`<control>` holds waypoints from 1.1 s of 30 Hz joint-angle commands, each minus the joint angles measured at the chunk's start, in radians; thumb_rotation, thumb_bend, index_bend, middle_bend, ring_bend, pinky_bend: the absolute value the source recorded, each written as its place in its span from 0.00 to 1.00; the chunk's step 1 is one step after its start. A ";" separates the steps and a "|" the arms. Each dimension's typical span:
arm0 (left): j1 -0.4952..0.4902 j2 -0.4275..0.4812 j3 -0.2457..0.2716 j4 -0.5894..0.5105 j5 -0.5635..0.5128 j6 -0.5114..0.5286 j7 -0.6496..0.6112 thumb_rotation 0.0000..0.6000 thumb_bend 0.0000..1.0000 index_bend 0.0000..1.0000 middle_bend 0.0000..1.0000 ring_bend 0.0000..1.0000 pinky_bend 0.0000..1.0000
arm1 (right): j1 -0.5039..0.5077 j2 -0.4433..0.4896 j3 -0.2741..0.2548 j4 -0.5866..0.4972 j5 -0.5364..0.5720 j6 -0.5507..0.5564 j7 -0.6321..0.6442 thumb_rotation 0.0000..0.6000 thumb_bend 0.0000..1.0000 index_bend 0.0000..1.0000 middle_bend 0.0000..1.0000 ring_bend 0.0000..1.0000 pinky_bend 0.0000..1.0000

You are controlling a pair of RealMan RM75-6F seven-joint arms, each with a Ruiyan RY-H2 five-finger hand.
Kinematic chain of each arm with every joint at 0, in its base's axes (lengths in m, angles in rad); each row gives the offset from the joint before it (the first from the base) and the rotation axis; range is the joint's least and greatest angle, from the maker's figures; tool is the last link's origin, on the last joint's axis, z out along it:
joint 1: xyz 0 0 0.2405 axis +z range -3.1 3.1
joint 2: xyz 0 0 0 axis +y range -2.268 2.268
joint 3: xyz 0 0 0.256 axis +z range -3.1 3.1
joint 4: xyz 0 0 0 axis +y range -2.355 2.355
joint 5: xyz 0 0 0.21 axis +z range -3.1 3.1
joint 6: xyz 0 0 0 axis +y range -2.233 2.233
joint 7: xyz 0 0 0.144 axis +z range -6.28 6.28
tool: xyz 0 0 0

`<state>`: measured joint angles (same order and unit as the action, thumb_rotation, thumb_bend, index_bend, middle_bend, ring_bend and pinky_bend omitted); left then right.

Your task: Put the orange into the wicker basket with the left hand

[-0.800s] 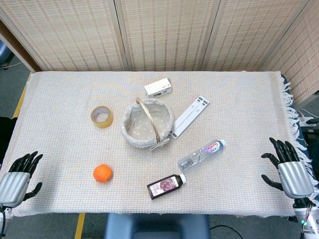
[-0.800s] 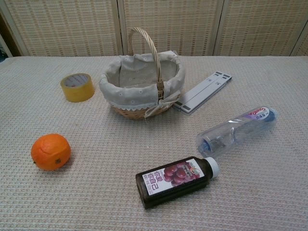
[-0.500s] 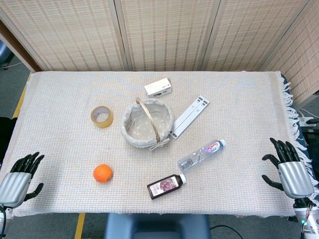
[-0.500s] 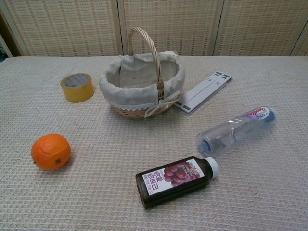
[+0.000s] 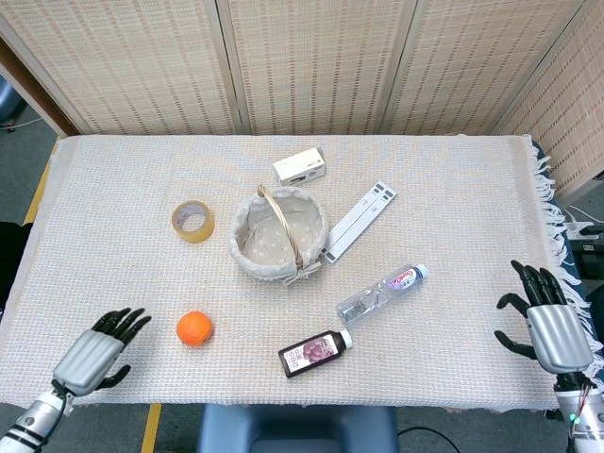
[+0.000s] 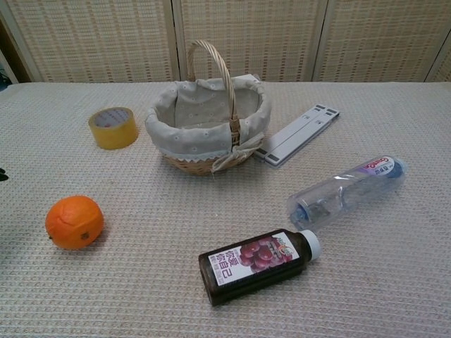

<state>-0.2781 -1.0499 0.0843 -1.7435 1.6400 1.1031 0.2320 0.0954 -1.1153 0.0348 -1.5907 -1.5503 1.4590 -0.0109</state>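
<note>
The orange (image 5: 193, 327) (image 6: 74, 222) lies on the cloth near the front left of the table. The wicker basket (image 5: 279, 233) (image 6: 208, 120), lined with pale cloth and with an upright handle, stands at the table's middle, behind and to the right of the orange. My left hand (image 5: 95, 350) hovers over the front left edge, fingers spread and holding nothing, a short way left of the orange; only a dark fingertip shows at the chest view's left edge. My right hand (image 5: 547, 323) is open at the front right edge, far from both.
A yellow tape roll (image 5: 192, 220) sits left of the basket. A dark juice bottle (image 5: 315, 353) and a clear water bottle (image 5: 382, 293) lie front right of it. A white box (image 5: 299, 166) and a flat white strip (image 5: 359, 220) lie behind and right.
My left hand has moved right and down toward the orange. The right hand and all objects have stayed put.
</note>
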 commanded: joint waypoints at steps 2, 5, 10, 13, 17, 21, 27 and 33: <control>-0.067 -0.057 -0.017 -0.033 -0.027 -0.092 0.083 1.00 0.34 0.00 0.00 0.00 0.09 | 0.001 0.002 0.000 -0.003 0.005 -0.005 0.002 1.00 0.06 0.49 0.00 0.00 0.00; -0.092 -0.090 -0.030 -0.036 -0.062 -0.130 0.124 1.00 0.34 0.00 0.00 0.00 0.09 | 0.002 0.004 -0.001 -0.005 0.012 -0.013 -0.002 1.00 0.06 0.50 0.00 0.00 0.00; -0.124 -0.140 -0.049 -0.022 -0.114 -0.167 0.181 1.00 0.34 0.00 0.00 0.00 0.09 | 0.002 0.009 -0.001 -0.011 0.019 -0.021 -0.001 1.00 0.06 0.52 0.00 0.00 0.00; -0.142 -0.161 -0.063 -0.013 -0.142 -0.180 0.201 1.00 0.34 0.00 0.00 0.00 0.09 | 0.002 0.010 -0.002 -0.014 0.021 -0.023 0.000 1.00 0.06 0.52 0.00 0.00 0.00; -0.169 -0.184 -0.077 -0.001 -0.186 -0.203 0.234 1.00 0.34 0.00 0.00 0.00 0.09 | 0.002 0.011 -0.002 -0.017 0.023 -0.024 0.001 1.00 0.06 0.54 0.00 0.00 0.00; -0.188 -0.201 -0.079 0.012 -0.238 -0.226 0.279 1.00 0.34 0.00 0.00 0.00 0.10 | 0.002 0.012 -0.001 -0.018 0.026 -0.024 0.003 1.00 0.06 0.55 0.00 0.00 0.00; -0.197 -0.241 -0.082 0.037 -0.289 -0.210 0.309 1.00 0.40 0.01 0.00 0.01 0.16 | 0.001 0.013 0.000 -0.019 0.028 -0.025 0.008 1.00 0.06 0.56 0.00 0.00 0.00; -0.177 -0.291 -0.089 0.076 -0.258 -0.121 0.267 1.00 0.68 0.59 0.60 0.59 0.74 | 0.002 0.013 0.000 -0.020 0.028 -0.025 0.012 1.00 0.06 0.58 0.00 0.00 0.00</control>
<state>-0.4622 -1.3294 -0.0030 -1.6783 1.3714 0.9650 0.5141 0.0970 -1.1023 0.0347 -1.6104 -1.5222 1.4340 0.0007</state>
